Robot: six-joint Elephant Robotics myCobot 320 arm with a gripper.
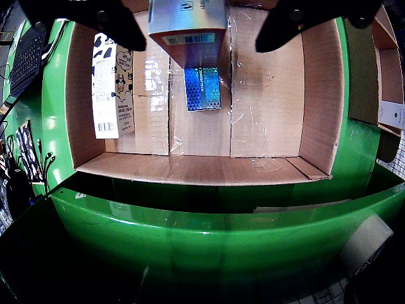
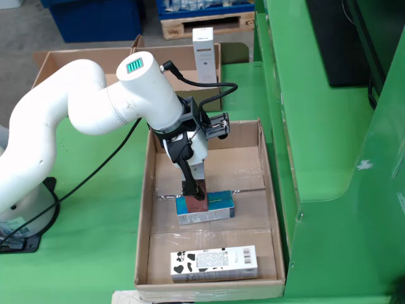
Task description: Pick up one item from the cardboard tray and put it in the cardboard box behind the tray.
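Watching the pincer (image 2: 193,190) down in the cardboard tray (image 2: 149,209), tips right at the blue box (image 2: 205,207) in the still view.

Risks, going left to right in the wrist view:
- Cow-print carton (image 1: 111,85) lies flat against the tray's left wall at about 9 o'clock from the pincer. Well apart, so a clash looks unlikely unless the arm swings wide that way.
- Grip itself: the two dark fingers (image 1: 120,25) at the top edge stand well apart, with a silver-and-blue pack (image 1: 188,28) between them. I can't tell whether the pads touch it or what holds it up. The still view hides the contact too. So: pincer spread wide, grip unconfirmed.
- If it's a thin hold on one end, I'd expect the pack to tilt or drop on the lift.
- Glossy tape (image 1: 237,82) on the tray floor: a dropped pack could slide.
- Right wall (image 1: 319,88) at 3 o'clock is clear of the fingers for now.

Position: in the still view the blue box sits mid-tray, directly under the fingertips at 6 o'clock; the carton is nearer the front wall. The cardboard box (image 2: 69,60) is at 11 o'clock beyond the tray, so the carry must clear the tray's far wall.
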